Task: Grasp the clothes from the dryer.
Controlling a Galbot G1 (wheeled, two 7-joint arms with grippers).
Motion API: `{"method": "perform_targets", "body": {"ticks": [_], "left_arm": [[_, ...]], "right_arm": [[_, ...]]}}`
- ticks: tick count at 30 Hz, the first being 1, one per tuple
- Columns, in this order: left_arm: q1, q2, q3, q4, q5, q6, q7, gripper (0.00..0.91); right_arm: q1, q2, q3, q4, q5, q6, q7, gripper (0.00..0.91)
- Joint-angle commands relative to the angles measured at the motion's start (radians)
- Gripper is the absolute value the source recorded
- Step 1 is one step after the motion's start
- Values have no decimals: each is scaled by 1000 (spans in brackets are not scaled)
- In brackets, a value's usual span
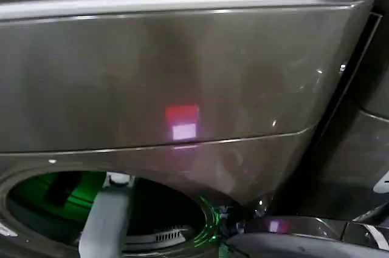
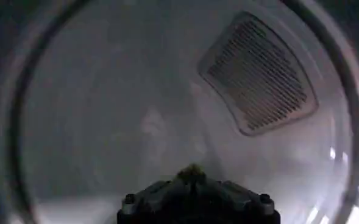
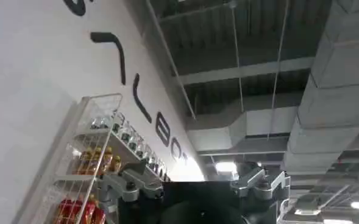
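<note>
Brown-grey metal fills the scene: the dryer (image 1: 182,76) stands close ahead, its round mouth low at the left, green-lit inside. Through that mouth reaches the left arm (image 1: 106,221). Within the drum (image 2: 106,122), the left gripper (image 2: 194,182) pinches a scrap of the clothes (image 2: 191,172). Off by a wall rack of bottles (image 3: 88,176), the right gripper (image 3: 194,189) points at the ceiling; its fingers are spread.

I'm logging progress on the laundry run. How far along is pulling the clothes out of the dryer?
Done: the dryer mouth is open and the left arm reaches into the drum. In hand: the left gripper shows a yellow-green scrap at its tips, probably the clothes. Left: drawing the arm back out.
</note>
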Motion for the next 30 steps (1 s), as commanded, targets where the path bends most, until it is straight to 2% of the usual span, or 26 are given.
{"method": "perform_targets", "body": {"ticks": [1,30], "left_arm": [[39,-7,7,-57,-15,-19,-63,0],[18,11,18,-65,-20,3,-42,0]], "right_arm": [[-8,-1,11,-7,-7,13,1,907],[-39,11,50,-9,-21,-17,-2,907]]}}
